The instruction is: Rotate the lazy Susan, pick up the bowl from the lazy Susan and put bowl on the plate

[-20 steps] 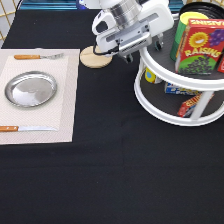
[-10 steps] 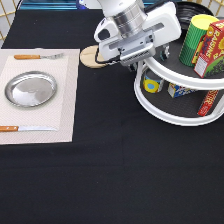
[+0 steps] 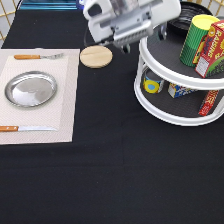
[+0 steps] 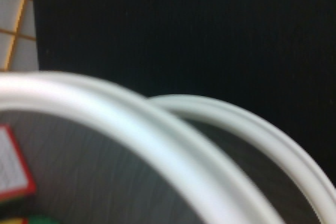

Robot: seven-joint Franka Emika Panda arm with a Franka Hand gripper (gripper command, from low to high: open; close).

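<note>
The white two-tier lazy Susan [image 3: 165, 114] stands at the exterior view's right, and its white rims and grey shelf fill the wrist view [image 4: 150, 145]. The black bowl [image 3: 199, 10] shows only as a glossy dark rim at the back of the top tier, behind a can. My gripper [image 3: 144, 41] hangs at the exterior view's top, over the Susan's left edge. Its fingers are apart and hold nothing. The silver plate [image 3: 31, 89] lies bare on a placemat at the left.
A yellow-green can [image 3: 196, 40] and a red raisin box [image 3: 212, 50] stand on the top tier, with small packages on the lower tier. A light-wood disc [image 3: 96, 56] lies left of the Susan. A fork [image 3: 37, 56] and knife [image 3: 25, 128] flank the plate on the beige placemat [image 3: 65, 120].
The lazy Susan has turned: the raisin box and can swung to the exterior view's right. My gripper has moved up toward the exterior view's top.
</note>
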